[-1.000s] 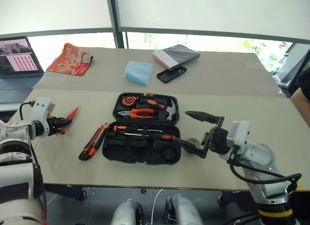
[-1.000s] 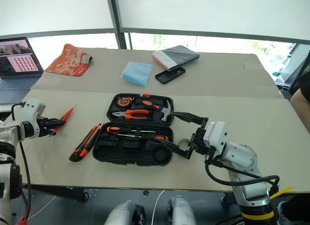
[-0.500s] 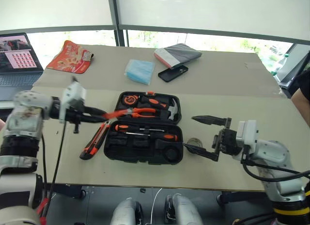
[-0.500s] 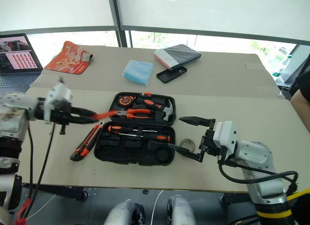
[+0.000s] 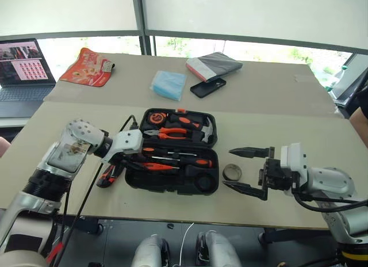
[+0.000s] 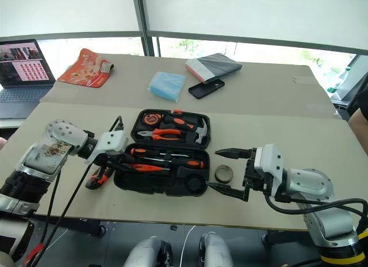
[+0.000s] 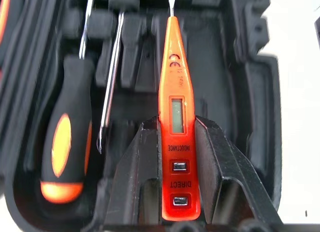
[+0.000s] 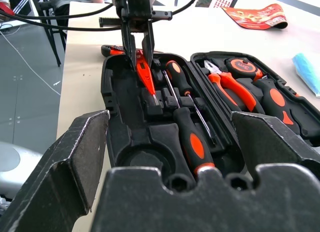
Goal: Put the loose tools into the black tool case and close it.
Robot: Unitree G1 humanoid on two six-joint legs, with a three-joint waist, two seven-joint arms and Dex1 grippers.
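Carrying an orange tester screwdriver (image 7: 177, 122) pinched between its two black fingers, the left gripper (image 5: 131, 159) now sits over the near-left part of the black tool case (image 5: 172, 180), which lies open on the table (image 5: 276, 106). A second ago that gripper was over the table to the left of the case with the tool; it has since swung across to the case and tipped downward, blade pointing into the moulded slots. The left wrist view shows the tester lined up just beside two screwdrivers already seated (image 7: 65, 147), its tip over the tray but, as far as can be told, not yet laid in. Right gripper (image 5: 248, 170) hangs at the case's right side, fingers spread wide and holding nothing, with the small tape roll (image 5: 232, 172) lying on the table between them and the case wall; it has drifted slightly away from the case. Utility knife (image 5: 107, 176) lies loose on the table just left of the case, partly behind the left arm. Judgement: the tester is at the point of release; knife and tape roll remain to be stowed, and the lid stays open. Risk: tester catching across a slot rib instead of seating flat.
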